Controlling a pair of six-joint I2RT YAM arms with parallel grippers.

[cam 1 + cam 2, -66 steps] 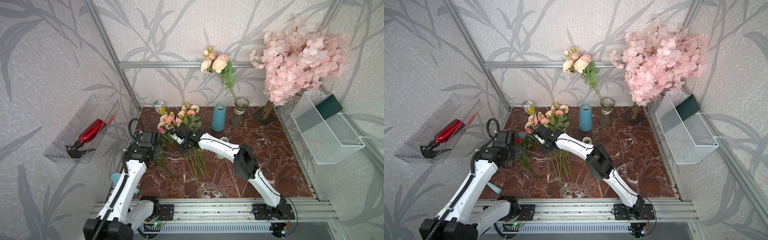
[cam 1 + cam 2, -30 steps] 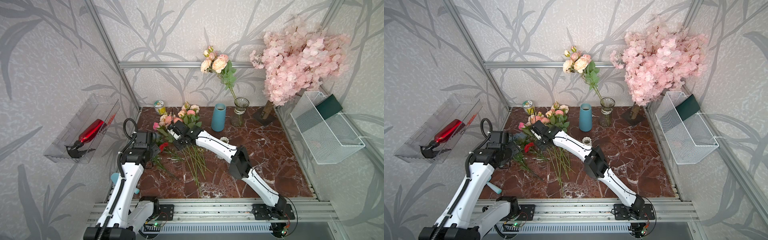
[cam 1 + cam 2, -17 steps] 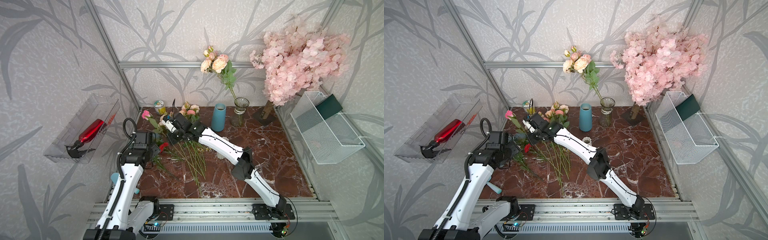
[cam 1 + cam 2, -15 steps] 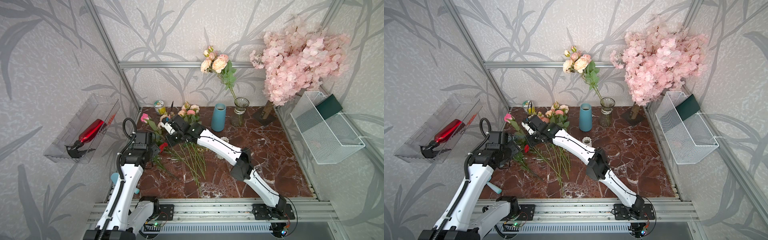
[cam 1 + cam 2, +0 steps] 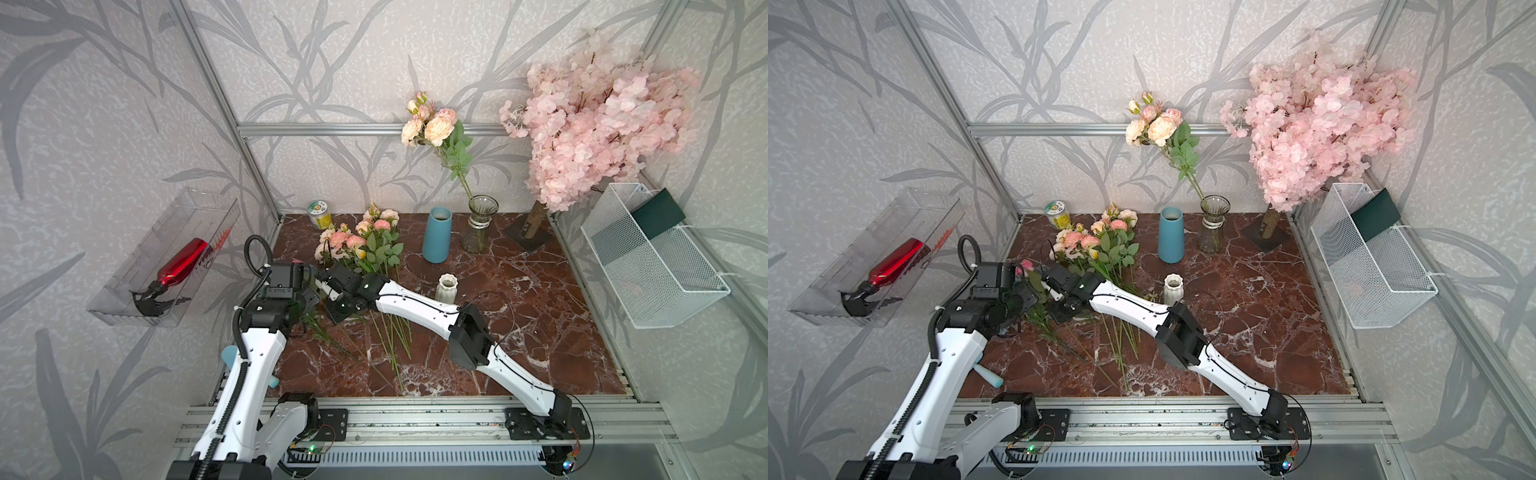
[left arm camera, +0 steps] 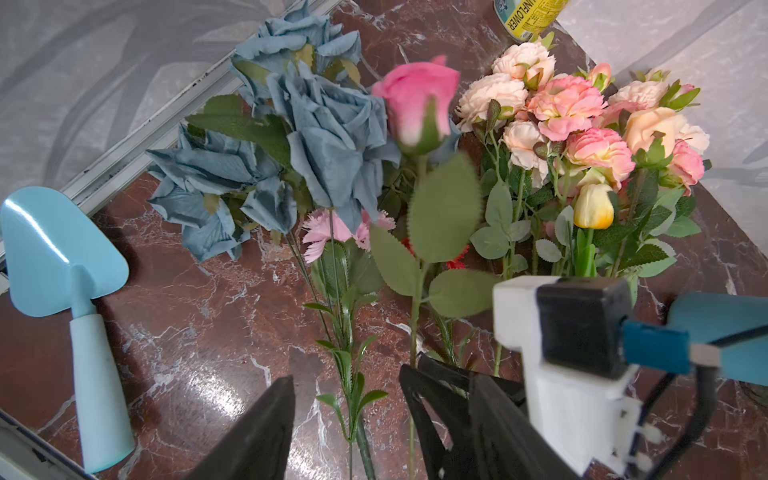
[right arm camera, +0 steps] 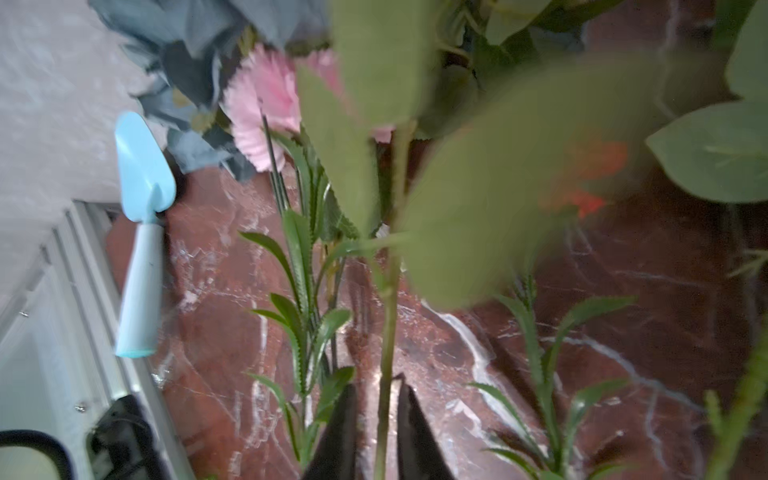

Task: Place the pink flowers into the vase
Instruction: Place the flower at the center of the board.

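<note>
Pink flowers (image 5: pixel 357 243) (image 6: pixel 569 108) lie in a pile at the back left of the marble table in both top views. One more spray (image 5: pixel 432 124) stands in the glass vase (image 5: pixel 482 224) (image 5: pixel 1212 226). My right gripper (image 7: pixel 376 380) (image 5: pixel 1047 286) has its jaws slightly apart around the green stem of a pink rosebud (image 6: pixel 415 99) (image 5: pixel 1026 264), with thin gaps on both sides. My left gripper (image 6: pixel 380 376) is wide open. That stem and the right gripper's fingertips (image 6: pixel 432 399) stand between its fingers.
A blue vase (image 5: pixel 436 235) and a small white vase (image 5: pixel 446 286) stand mid-table. Dusty-blue flowers (image 6: pixel 324 137), a blue trowel (image 6: pixel 70 291) and a yellow can (image 5: pixel 320 214) are at the left. The blossom tree (image 5: pixel 590 124) and wire basket (image 5: pixel 652 266) are at the right.
My right gripper carried the rosebud up and left, then down close to the left gripper. Its jaws, shut on the stem before, have parted a little. The left arm barely moved.
</note>
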